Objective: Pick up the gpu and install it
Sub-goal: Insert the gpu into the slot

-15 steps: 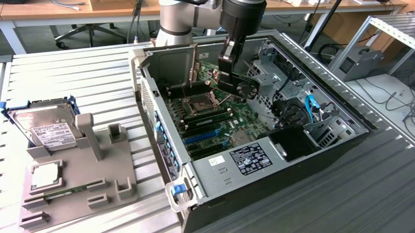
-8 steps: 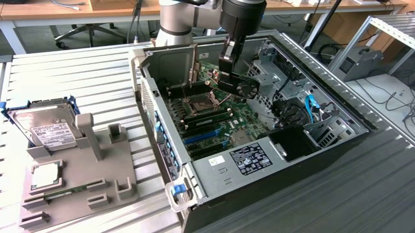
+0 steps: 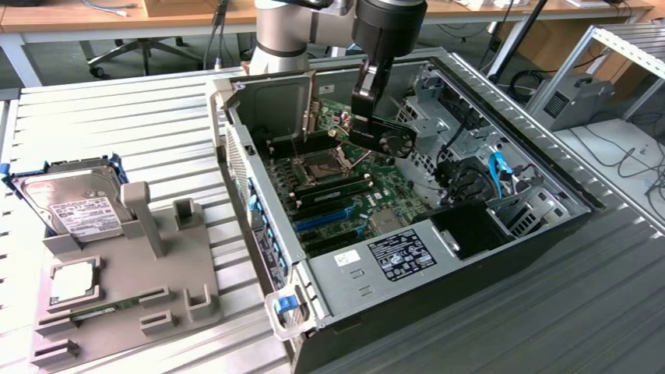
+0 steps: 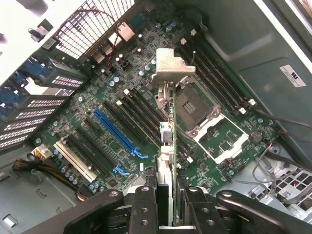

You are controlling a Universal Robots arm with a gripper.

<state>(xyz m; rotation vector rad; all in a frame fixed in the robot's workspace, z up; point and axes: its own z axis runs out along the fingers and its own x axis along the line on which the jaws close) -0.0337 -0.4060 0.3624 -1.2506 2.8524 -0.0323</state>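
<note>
Exterior view's left: a hard drive [image 3: 68, 204] in its grey holder [image 3: 135, 273] on the table [image 3: 124, 117]. Centre: an open computer case [image 3: 457, 312], where the hand [image 3: 364, 117] is clamped on the gpu [image 3: 390, 140], above the motherboard [image 3: 353, 195]. The gpu is likely light, stiff and fragile, best taken by its board edges. It stands edge-on, long axis running from the hand to its silver bracket [image 4: 171, 66].

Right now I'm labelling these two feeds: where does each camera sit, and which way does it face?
Exterior view: off the arm, above and outside the open computer case, looking down into it; the arm and end effector show.
Wrist view: on the wrist, looking down along the held gpu at the motherboard; the end effector's fingers show.
Both share the gpu, the motherboard and the end effector.
</note>
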